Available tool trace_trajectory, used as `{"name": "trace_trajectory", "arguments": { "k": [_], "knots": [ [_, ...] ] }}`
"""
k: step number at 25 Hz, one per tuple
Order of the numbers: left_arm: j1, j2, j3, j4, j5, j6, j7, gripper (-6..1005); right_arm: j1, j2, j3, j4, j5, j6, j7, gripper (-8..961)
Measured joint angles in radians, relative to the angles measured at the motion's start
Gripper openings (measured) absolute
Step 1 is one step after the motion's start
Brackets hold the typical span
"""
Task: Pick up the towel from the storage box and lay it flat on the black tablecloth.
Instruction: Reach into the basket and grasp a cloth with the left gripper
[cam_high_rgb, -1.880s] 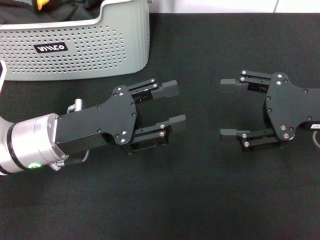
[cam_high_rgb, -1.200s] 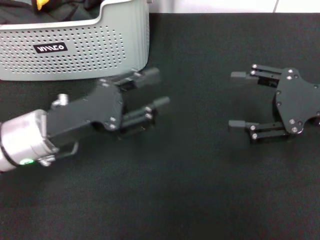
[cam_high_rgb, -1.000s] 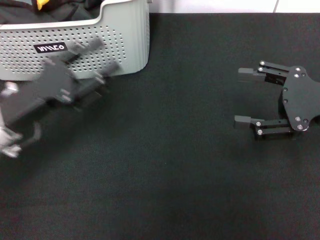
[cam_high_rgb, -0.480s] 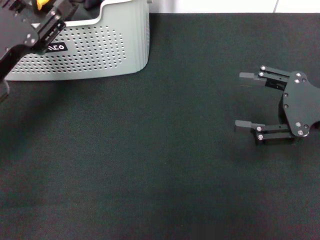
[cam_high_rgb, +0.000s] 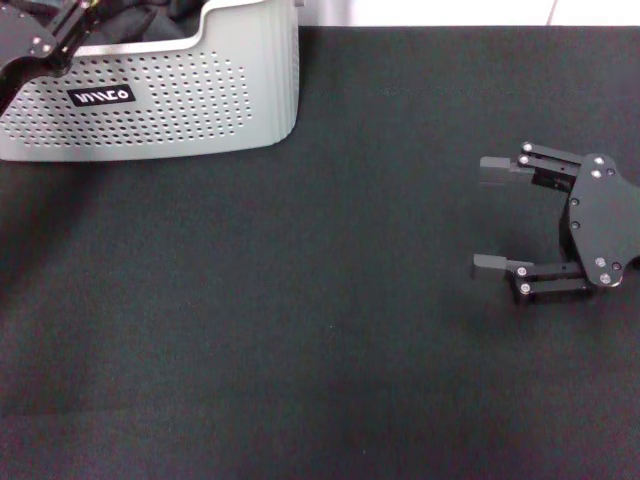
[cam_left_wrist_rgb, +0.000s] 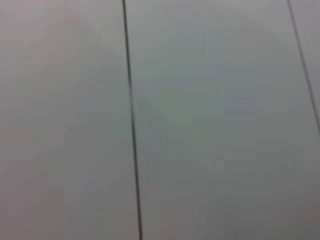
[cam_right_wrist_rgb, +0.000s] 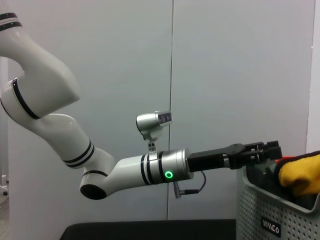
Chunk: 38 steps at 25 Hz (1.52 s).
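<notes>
The storage box (cam_high_rgb: 180, 95), pale grey with small holes and a black label, stands at the far left on the black tablecloth (cam_high_rgb: 300, 300). In the right wrist view the box (cam_right_wrist_rgb: 270, 215) holds the towel (cam_right_wrist_rgb: 300, 177), its yellow side bulging over the rim. In the head view only dark cloth folds (cam_high_rgb: 150, 20) show inside the box. My left gripper (cam_high_rgb: 65, 25) is over the box's left part; in the right wrist view it (cam_right_wrist_rgb: 272, 150) hovers just above the rim beside the yellow cloth. My right gripper (cam_high_rgb: 480, 218) is open and empty over the cloth at the right.
The tablecloth reaches a white strip (cam_high_rgb: 430, 12) along the far edge. The left wrist view shows only a grey panelled wall (cam_left_wrist_rgb: 200, 120). My left arm (cam_right_wrist_rgb: 125, 172) stretches out level toward the box.
My left gripper has swung from the middle of the table back and left to above the box. My right gripper has drifted a little to the right, still open.
</notes>
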Motion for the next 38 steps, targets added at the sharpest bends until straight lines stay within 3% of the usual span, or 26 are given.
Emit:
{"name": "trace_trajectory", "arguments": {
  "k": [10, 22, 32, 38],
  "knots": [
    [0.014, -0.003, 0.000, 0.017, 0.003, -0.084, 0.016, 575, 0.000, 0.000, -0.001, 0.000, 0.000, 0.003, 0.000, 847],
    [0.014, -0.004, 0.002, 0.022, -0.002, -0.091, 0.025, 550, -0.004, 0.000, -0.001, 0.000, 0.000, 0.008, 0.000, 841],
    [0.003, -0.004, 0.002, 0.058, 0.000, -0.103, 0.041, 99, -0.008, 0.001, -0.001, 0.000, 0.000, 0.015, 0.000, 837],
    [0.005, -0.004, -0.002, 0.078, -0.023, -0.104, 0.044, 54, -0.018, 0.002, -0.001, 0.000, 0.001, 0.016, -0.005, 834]
  ]
}}
